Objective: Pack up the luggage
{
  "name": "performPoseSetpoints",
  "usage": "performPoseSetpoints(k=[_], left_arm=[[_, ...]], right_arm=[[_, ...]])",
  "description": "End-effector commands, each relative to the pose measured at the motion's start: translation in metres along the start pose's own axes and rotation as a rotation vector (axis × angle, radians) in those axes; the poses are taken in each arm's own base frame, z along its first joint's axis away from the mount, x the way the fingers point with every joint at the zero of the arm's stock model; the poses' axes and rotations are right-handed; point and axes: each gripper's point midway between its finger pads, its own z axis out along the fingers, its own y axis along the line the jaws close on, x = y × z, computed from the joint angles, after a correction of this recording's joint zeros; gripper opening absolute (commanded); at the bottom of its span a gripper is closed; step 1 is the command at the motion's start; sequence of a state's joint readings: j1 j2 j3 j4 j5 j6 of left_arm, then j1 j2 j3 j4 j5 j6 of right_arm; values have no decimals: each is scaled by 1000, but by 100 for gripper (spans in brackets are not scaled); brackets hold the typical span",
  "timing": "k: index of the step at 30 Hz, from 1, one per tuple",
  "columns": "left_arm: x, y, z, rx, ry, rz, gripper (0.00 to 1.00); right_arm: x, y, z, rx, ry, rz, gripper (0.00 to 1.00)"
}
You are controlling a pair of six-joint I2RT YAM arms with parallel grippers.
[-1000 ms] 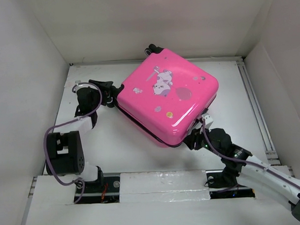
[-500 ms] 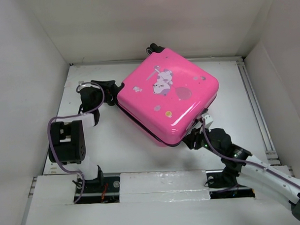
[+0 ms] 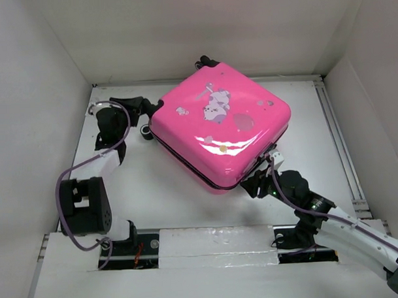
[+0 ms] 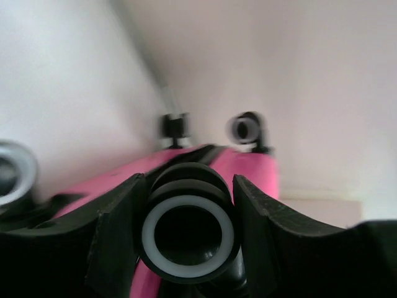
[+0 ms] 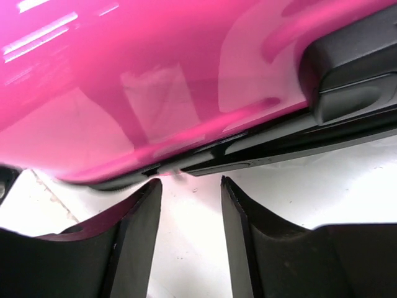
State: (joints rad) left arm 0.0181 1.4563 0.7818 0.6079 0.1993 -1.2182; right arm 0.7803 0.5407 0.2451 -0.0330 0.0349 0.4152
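as the left end effector (image 4: 186,181) straddles a wheel (image 4: 149,237), luggage (image 3: 218,132) lies closed.

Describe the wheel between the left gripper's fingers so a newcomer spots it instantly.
Start at the pink luggage filling the table's middle. At its left corner sits a black wheel with a pale ring. It alone lies between the left gripper's fingers.

We are looking into a robot lab test box, not a home. Plain white board walls (image 3: 201,31) stand at 9, 12 and 3 o'clock around a flat white table (image 3: 154,186). Two black-and-white robot arms (image 3: 90,205) are bolted on at 6 o'clock.
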Motion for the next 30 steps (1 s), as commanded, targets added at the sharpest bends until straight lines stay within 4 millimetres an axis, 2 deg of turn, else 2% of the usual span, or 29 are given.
performPoseSetpoints(k=[1, 5, 10, 11, 12, 14, 15, 18, 19, 22, 25, 27, 29, 30], left_arm=[[-21, -204, -75, 583, -54, 100, 0], [-21, -209, -78, 577, -44, 111, 0], [-19, -198, -69, 532, -33, 112, 0], [-17, -192, -68, 521, -30, 110, 0], [-13, -174, -62, 482, -18, 102, 0], [-8, -158, -64, 470, -11, 85, 0], [-2, -137, -60, 430, 4, 64, 0], [3, -112, -58, 384, 6, 54, 0], [5, -101, -60, 367, 2, 49, 0], [8, -83, -58, 330, 1, 52, 0], [6, -77, -56, 314, -18, 46, 0], [3, -79, -51, 300, -27, 63, 0], [-2, -77, -44, 278, -33, 80, 0], [-3, -80, -45, 291, -37, 82, 0]], right_arm=[[-24, 16, -1, -60, -79, -2, 50], [-22, 15, -1, -56, -71, -2, 52], [-24, 16, -5, -64, -86, 8, 53], [-23, 18, -5, -75, -80, 7, 53], [-21, 20, -5, -92, -73, -9, 53], [-23, 21, -5, -96, -81, -9, 53], [-27, 19, -5, -81, -98, -8, 53], [-24, 7, 1, -30, -115, -19, 55], [-29, 3, 2, -5, -139, -27, 55], [-36, 0, 6, 21, -158, -45, 55], [-48, 2, 10, 30, -169, -64, 55], [-44, 0, 15, 42, -144, -79, 49], [-49, 1, 18, 43, -164, -76, 46], [-47, 0, 19, 42, -167, -76, 34]])
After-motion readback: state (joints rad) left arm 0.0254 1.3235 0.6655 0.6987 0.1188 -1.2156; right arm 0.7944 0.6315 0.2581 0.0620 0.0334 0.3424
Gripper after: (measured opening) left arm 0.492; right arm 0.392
